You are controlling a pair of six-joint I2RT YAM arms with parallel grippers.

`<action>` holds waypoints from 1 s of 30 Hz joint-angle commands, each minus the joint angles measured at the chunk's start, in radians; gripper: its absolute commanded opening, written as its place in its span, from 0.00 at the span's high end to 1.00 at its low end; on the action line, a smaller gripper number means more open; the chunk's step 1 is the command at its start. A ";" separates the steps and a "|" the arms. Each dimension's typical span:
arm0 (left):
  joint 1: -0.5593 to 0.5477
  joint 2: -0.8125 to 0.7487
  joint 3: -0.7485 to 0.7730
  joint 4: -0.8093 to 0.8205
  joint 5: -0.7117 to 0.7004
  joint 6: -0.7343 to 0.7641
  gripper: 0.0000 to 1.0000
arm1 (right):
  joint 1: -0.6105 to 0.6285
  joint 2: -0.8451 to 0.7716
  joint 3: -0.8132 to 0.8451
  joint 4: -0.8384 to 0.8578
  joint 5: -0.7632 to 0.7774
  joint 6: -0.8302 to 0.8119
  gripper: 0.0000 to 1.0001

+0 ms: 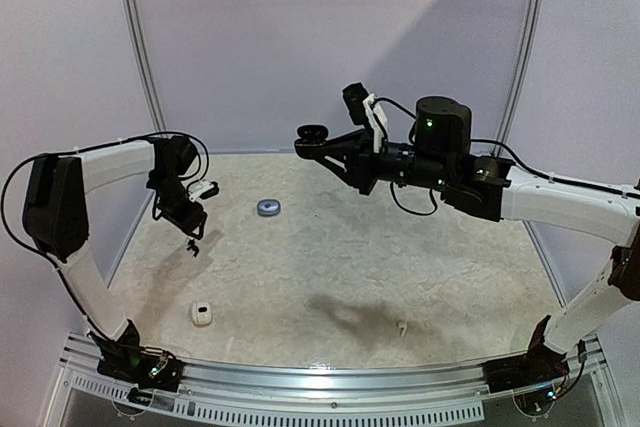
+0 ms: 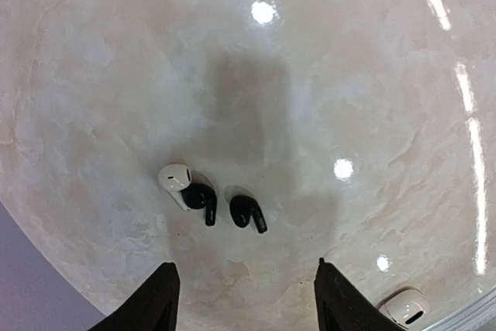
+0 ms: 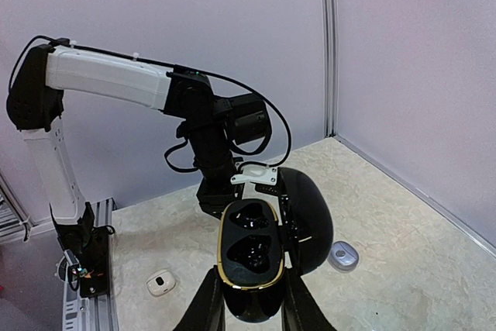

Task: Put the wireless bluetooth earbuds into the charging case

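L arm first: L end effector [image 2: 243, 269] hangs above the worktop [image 2: 372, 98], pointing down, fingers [image 2: 159, 300] spread wide w/ nothing between them. Right below, in the wrist view, three earbuds lie on the marbled surface: a white bud [image 2: 174, 177] touching a black bud [image 2: 203, 201], and a second black bud [image 2: 246, 212] just beside that pair, not touching. All three sit a bit ahead of the fingertips, roughly between the two finger lines. From the top cam they're only a dark speck under the L end effector [image 1: 190, 235].

Over to the R: R end effector [image 3: 252, 312] is clamped on the black charging case [image 3: 249, 257], one finger on each side of its lower half. The case is held up off the worktop, well apart from the buds. Its lid [image 3: 308, 218] is swung open, gold rim around the tray, and both wells look dark; can't tell if anything's in them. Top cam has the same case [image 1: 313, 137] high in the air at the tip of the R end effector [image 1: 338, 149].

Elsewhere on the worktop: a silvery-grey case [image 1: 268, 207] mid-back, a white case [image 1: 202, 314] near the front L, and a tiny white piece [image 1: 401, 327] front R, too small to identify.
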 commanded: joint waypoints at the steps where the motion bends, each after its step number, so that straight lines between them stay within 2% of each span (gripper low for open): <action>1: 0.024 0.008 -0.051 0.069 0.030 -0.037 0.36 | -0.001 -0.036 -0.008 -0.021 0.016 0.018 1.00; 4: 0.032 0.014 -0.069 0.105 0.036 -0.026 0.25 | -0.001 -0.030 0.000 -0.028 0.009 0.016 1.00; 5: 0.038 0.019 -0.070 0.113 0.036 -0.026 0.24 | -0.002 -0.029 0.005 -0.030 0.006 0.014 1.00; 11: 0.062 0.063 -0.079 0.135 0.053 -0.053 0.30 | 0.000 -0.012 0.032 -0.053 0.000 0.002 1.00; 13: 0.065 0.074 -0.080 0.131 0.061 -0.064 0.40 | 0.000 -0.011 0.035 -0.057 -0.002 -0.001 1.00; 15: 0.066 0.077 -0.083 0.126 0.079 -0.073 0.46 | -0.001 -0.011 0.036 -0.061 -0.003 -0.001 1.00; 20: 0.066 0.075 -0.117 0.150 0.065 -0.070 0.50 | 0.000 -0.011 0.032 -0.065 -0.004 0.004 1.00; 30: 0.066 0.090 -0.137 0.190 0.053 -0.058 0.51 | -0.001 -0.013 0.032 -0.068 -0.017 0.003 1.00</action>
